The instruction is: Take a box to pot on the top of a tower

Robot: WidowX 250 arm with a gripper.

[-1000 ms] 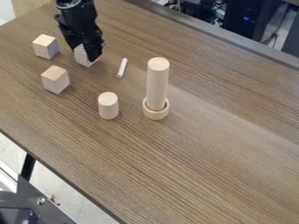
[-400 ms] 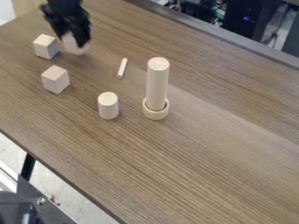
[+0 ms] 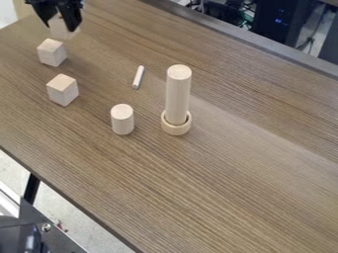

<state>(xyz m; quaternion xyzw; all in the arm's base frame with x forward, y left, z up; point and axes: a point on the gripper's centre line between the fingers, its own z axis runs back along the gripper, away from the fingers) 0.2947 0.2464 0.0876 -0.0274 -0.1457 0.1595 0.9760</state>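
Brown wood-grained desk (image 3: 231, 188) runs across the camera view, with a grey strip (image 3: 251, 43) along its far edge, and beyond that some cables (image 3: 228, 10) and a dark computer case (image 3: 274, 20); pale floor (image 3: 72, 217) and a black desk leg (image 3: 31, 188) show past the near edge. The landmark is a tall wooden cylinder (image 3: 178, 94), upright, its foot inside a shallow wooden ring (image 3: 176, 129). Well to the left of this cylinder and farther back, at the top edge of the view, is the end effector (image 3: 61, 26), its two black fingers parted by the width of a pale wooden cube (image 3: 64, 33) and closed against it. That gripped cube is the box to be moved; it is well apart from the tall cylinder, and how high it sits I cannot tell. Also left of the cylinder, well apart from it, are two loose wooden blocks: the rear block (image 3: 51, 53) farther back than the cylinder's top, the front block (image 3: 63, 90) roughly level with its middle. Just left of the cylinder's foot, not touching the ring, stands a short wooden cylinder (image 3: 123, 120), and behind and left of the tall one lies a thin wooden dowel (image 3: 139, 77).
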